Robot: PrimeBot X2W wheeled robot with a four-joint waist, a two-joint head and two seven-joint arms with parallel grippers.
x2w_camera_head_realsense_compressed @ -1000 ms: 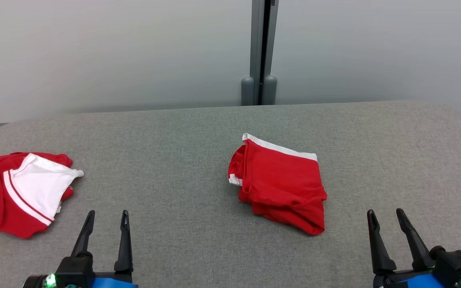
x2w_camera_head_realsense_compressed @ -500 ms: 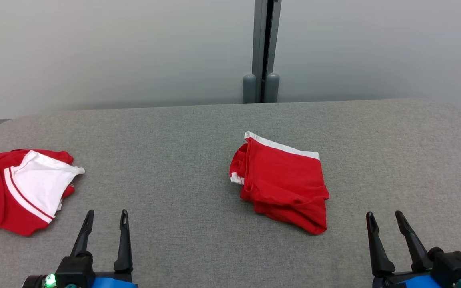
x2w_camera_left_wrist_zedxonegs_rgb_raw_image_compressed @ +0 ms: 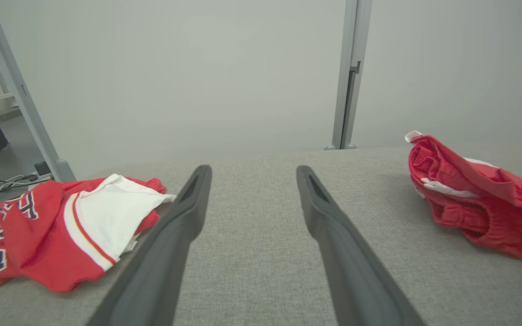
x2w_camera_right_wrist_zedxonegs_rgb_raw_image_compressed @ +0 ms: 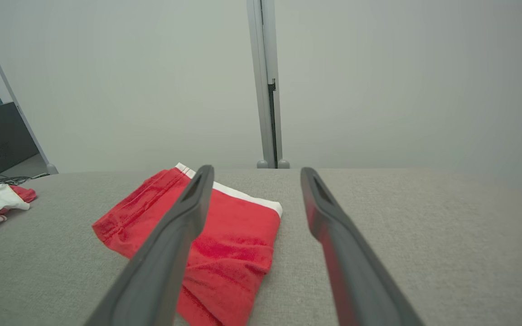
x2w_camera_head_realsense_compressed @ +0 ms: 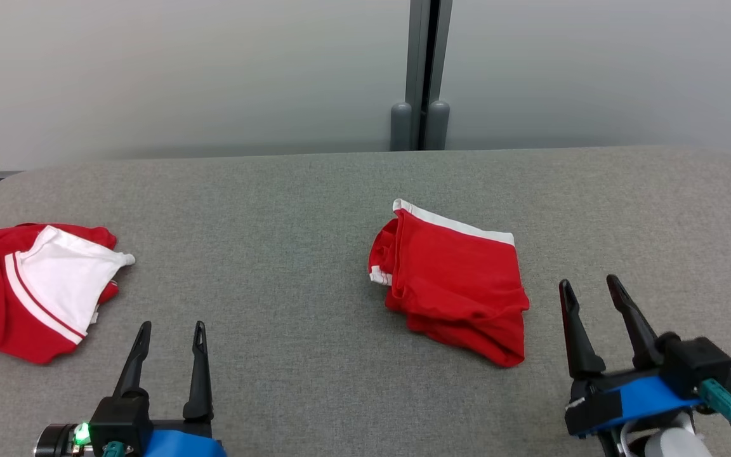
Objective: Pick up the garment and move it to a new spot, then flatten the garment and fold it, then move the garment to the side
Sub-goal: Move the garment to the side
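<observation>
Red and white cloth at the far left: a crumpled jersey (x2w_camera_head_realsense_compressed: 29,292) with dark lettering, bunched near the left edge of the grey-covered counter (x2w_camera_head_realsense_compressed: 276,209) and partly cut off by the head view. Looks neither flattened nor folded.

Just right of it and nearer the robot: left pincer (x2w_camera_head_realsense_compressed: 172,327), jaws spread wide, nothing between them. Held low over bare counter, apart from the jersey. Shows the same in the left wrist view, both dark fingers parted over grey cloth with the jersey off to one side.

Middle of the counter, a little right of centre: red garment (x2w_camera_head_realsense_compressed: 457,282) with a white band along its far edge, folded into a rough rectangle, layers bunched thicker at the near corner. Rests on the counter, touched by nothing.

Right of that, near its right-hand near corner yet apart from it: right pincer (x2w_camera_head_realsense_compressed: 587,282), likewise wide open and empty, fingers aimed up the counter past the garment's right side.

Judging by the fold, probably done for the red garment: pick-up, move, flattening, folding. Probably left: the shift to the side, with the right pincer best placed for it. Cannot tell for certain which piece counts as the task's own; if the jersey, nothing begun there yet.
</observation>
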